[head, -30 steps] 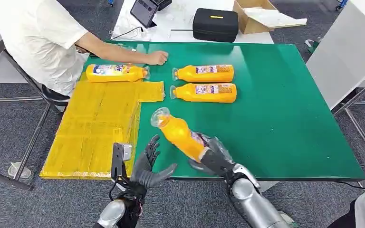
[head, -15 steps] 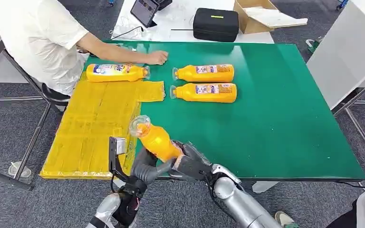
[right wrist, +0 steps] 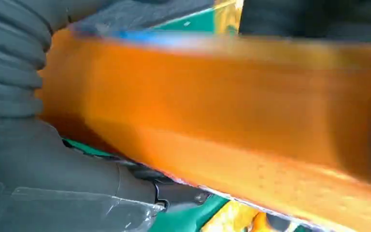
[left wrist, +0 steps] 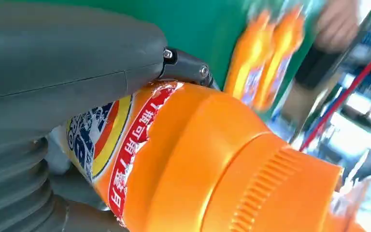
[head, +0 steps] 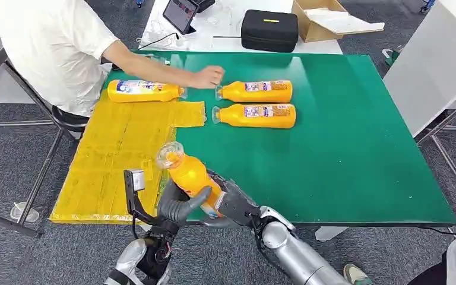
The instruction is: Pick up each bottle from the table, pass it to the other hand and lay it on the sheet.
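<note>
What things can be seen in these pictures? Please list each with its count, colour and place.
Held bottle: 1, orange, clear cap, above the table's near edge, between both robot hands.
Bottles on table: 2, orange, lying side by side at the far middle of the table.
Bottle on sheet: 1, orange, lying at the sheet's far end.
Sheet: 1, yellow, on the table's left side.
Table: 1, green.
Case: 1, black, on the white table behind.
Cardboard box: 1, brown, beside the case.
Tablet: 1, dark, on the white table.
Person: 1, white shirt, far left, hand near the table bottles.
Left hand: grey, gripping the held bottle.
Right hand: grey, open beside the same bottle.
</note>
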### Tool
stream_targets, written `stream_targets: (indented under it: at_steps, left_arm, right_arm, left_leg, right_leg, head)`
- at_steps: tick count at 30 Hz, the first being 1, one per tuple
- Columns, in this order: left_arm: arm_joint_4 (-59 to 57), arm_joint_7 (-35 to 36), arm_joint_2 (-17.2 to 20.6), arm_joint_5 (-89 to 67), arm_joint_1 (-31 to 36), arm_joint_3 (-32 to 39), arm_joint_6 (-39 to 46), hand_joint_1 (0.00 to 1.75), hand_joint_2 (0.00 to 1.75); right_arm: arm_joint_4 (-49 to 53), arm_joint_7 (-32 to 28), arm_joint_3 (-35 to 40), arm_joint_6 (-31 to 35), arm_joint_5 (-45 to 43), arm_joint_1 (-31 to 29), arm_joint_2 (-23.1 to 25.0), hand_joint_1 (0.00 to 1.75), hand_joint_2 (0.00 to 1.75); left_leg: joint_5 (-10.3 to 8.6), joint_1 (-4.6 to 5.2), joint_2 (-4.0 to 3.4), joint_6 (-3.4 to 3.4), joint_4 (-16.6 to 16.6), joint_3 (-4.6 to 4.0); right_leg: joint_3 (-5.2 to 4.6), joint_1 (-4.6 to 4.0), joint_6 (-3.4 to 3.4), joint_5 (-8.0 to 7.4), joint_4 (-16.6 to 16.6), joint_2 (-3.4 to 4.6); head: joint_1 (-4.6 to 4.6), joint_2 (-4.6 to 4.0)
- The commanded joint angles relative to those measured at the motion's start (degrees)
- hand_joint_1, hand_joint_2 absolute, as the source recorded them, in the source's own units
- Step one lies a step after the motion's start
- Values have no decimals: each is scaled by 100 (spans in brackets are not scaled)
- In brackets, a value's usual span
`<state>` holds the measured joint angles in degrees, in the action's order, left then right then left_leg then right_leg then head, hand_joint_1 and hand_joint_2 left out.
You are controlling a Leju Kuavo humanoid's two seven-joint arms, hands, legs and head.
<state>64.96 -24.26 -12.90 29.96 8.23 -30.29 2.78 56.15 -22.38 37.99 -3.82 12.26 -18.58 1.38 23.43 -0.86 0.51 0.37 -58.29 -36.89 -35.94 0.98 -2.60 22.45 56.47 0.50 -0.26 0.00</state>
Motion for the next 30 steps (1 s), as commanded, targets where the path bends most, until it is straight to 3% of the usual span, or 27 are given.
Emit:
stream_targets:
  at_steps: [1, 3, 4, 5, 6, 7, 8, 9, 10, 11, 12, 15, 16, 17, 20, 21, 22, 24, 30]
  left_arm:
    - [158, -515, 93, -660, 255, 46, 1089, 175, 175]
    - [309, -619, 173, -841, 189, 157, 1352, 175, 175]
    - [456, -832, 181, -1345, 98, 337, 2042, 175, 175]
    - [578, -873, 244, -1492, 51, 397, 2151, 175, 175]
    - [589, -874, 275, -1488, 54, 424, 2150, 175, 175]
    - [674, -1187, 388, -2706, 23, 532, 3319, 175, 175]
    - [673, -1192, 410, -3181, 12, 710, 3722, 175, 175]
    - [725, -1173, 437, -3208, 3, 806, 3677, 175, 175]
    - [708, -1142, 432, -3380, 16, 933, 3721, 175, 175]
    - [599, -1054, 456, -3899, 79, 1089, 3722, 175, 175]
    - [599, -1054, 456, -3899, 79, 1089, 3722, 175, 175]
    - [599, -1054, 456, -3899, 79, 1089, 3722, 175, 175]
    - [408, -849, 328, -5186, 116, 1510, 3722, 175, 175]
    - [224, -445, 285, -6725, 180, 1885, 3722, 175, 175]
    - [-1286, 1114, 973, -8678, 1064, 1459, 3272, 175, 175]
    - [-1510, 1036, 1219, -8566, 1111, 1572, 2999, 175, 175]
    - [-1976, 1331, 1058, -8703, 1500, 1518, 2765, 175, 175]
    - [-2942, 1721, 1169, -9153, 2061, 1217, 1934, 175, 175]
    - [-3835, 1689, 1367, -9334, 2465, 889, 738, 175, 175]
  right_arm:
    - [513, -94, -617, 793, -304, 590, 191, 0, 175]
    - [790, -227, -761, 1170, -240, 818, 144, 0, 175]
    - [1045, -466, -1071, 2294, 315, 1083, 213, 0, 175]
    - [1176, -546, -1145, 2595, 487, 1202, 190, 0, 0]
    - [1181, -545, -1161, 2593, 486, 1214, 160, 0, 0]
    - [1384, -774, -1976, 4382, 2065, 1500, 395, 0, 0]
    - [1804, -1286, -3356, 4382, 2959, 1794, 989, 0, 0]
    - [1660, -1539, -3487, 4382, 2825, 1799, 976, 0, 0]
    - [2179, -1762, -4451, 4382, 3568, 1890, 1373, 0, 0]
    - [2848, -1762, -5001, 4382, 3749, 1985, 1501, 0, 0]
    - [2848, -1762, -5001, 4382, 3749, 1985, 1501, 0, 0]
    - [2848, -1762, -5001, 4382, 3749, 1985, 1501, 0, 0]
    - [3285, -1762, -5197, 4382, 3824, 2076, 1500, 0, 0]
    - [3644, -1762, -5341, 4382, 3942, 2112, 1538, 0, 0]
    - [3686, -1762, -5099, 4382, 3384, 2174, 1383, 0, 0]
    - [3472, -1762, -5021, 4382, 3094, 2100, 1088, 0, 0]
    - [3456, -1762, -4929, 4382, 3330, 2129, 1368, 0, 0]
    - [3142, -1762, -4554, 4382, 3143, 2072, 1282, 0, 0]
    - [2746, -1762, -4154, 4382, 2761, 2068, 1182, 0, 0]
  left_leg:
    - [9, -1, 7, 2, -2, 18]
    - [5, -3, 4, 1, 0, 8]
    - [20, -4, 2, 3, -3, 39]
    - [10, -1, 7, 1, 2, 22]
    - [14, -3, 8, 1, 2, 30]
    - [13, -3, 8, 1, 1, 25]
    - [9, -1, 7, 1, 4, 18]
    - [6, 0, 7, 0, 5, 10]
    - [4, 1, 5, -1, 3, 3]
    - [20, -2, 3, -2, 1, 37]
    - [4, 5, 6, -1, -1, -5]
    - [6, 2, 18, 0, 0, 7]
    - [3, -2, 21, 2, 0, 2]
    - [0, 1, 23, 3, 1, -4]
    - [5, 3, 10, 2, 0, 12]
    - [-3, 5, 20, -1, 12, 16]
    - [-5, 5, 21, -2, 12, 11]
    - [-11, 2, 24, 2, 12, 18]
    - [-14, -6, -4, -11, 7, 24]
  right_leg:
    - [22, -4, 11, 12, 3, -15]
    - [13, -5, 8, 6, -1, -9]
    - [45, -9, 17, 21, 1, -13]
    - [26, -4, 12, 13, 0, -14]
    - [35, -7, 14, 17, -1, -17]
    - [31, -7, 13, 16, -1, -15]
    - [23, -4, 11, 11, -2, -12]
    - [16, -2, 9, 8, -2, -10]
    - [5, -1, 10, 7, 2, -8]
    - [39, -6, 22, 24, 7, -13]
    - [-3, 2, 11, 10, 11, -10]
    - [13, -1, 12, 13, 7, -22]
    - [11, -3, 10, 10, 2, -24]
    - [5, 1, 6, 9, 3, -28]
    - [16, 2, 13, 11, 6, -21]
    - [21, 5, 13, 7, -2, -29]
    - [17, 4, 10, 4, -6, -29]
    - [27, -1, 14, 3, -7, -32]
    - [20, -9, 29, -11, -4, -10]
  head:
    - [2, 0]
    - [2, 0]
    - [0, 0]
    - [2, 0]
    - [0, 0]
    - [2, 0]
    - [2, 2]
    - [0, 0]
    - [0, 0]
    - [2, 0]
    - [4, 0]
    - [0, 0]
    - [2, 0]
    - [0, 0]
    - [4, 0]
    - [2, 0]
    - [2, 0]
    - [4, 0]
    - [2, 0]
